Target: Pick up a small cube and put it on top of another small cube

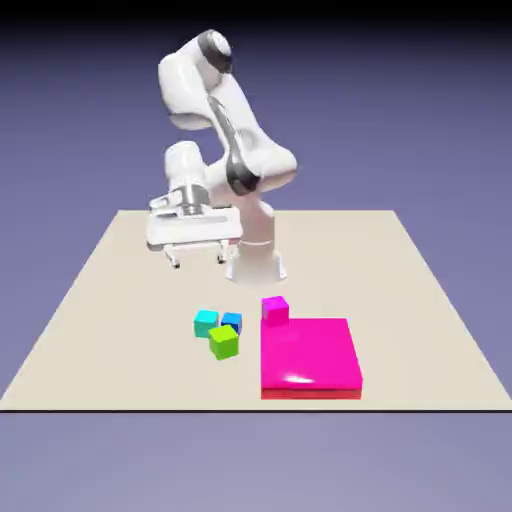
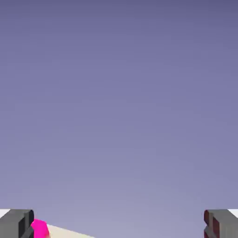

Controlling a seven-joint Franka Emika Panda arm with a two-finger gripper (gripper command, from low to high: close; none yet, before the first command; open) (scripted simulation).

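The small lime-green cube (image 1: 224,343) sits on the table, touching or nearly touching the small cyan cube (image 1: 206,322) behind it toward the exterior view's left. My gripper (image 1: 198,258) hangs well above the table, behind the cubes and a little to the left, open with nothing between its fingers. In the hand view the two grey fingertips (image 2: 16,224) stand wide apart at the bottom corners, my gripper (image 2: 119,225) facing mostly backdrop; neither cube shows there.
A dark blue cube (image 1: 232,322) sits beside the cyan one. A small magenta cube (image 1: 275,309) stands at the back corner of a large flat magenta slab (image 1: 310,357). A magenta bit (image 2: 40,229) shows by the left fingertip in the hand view.
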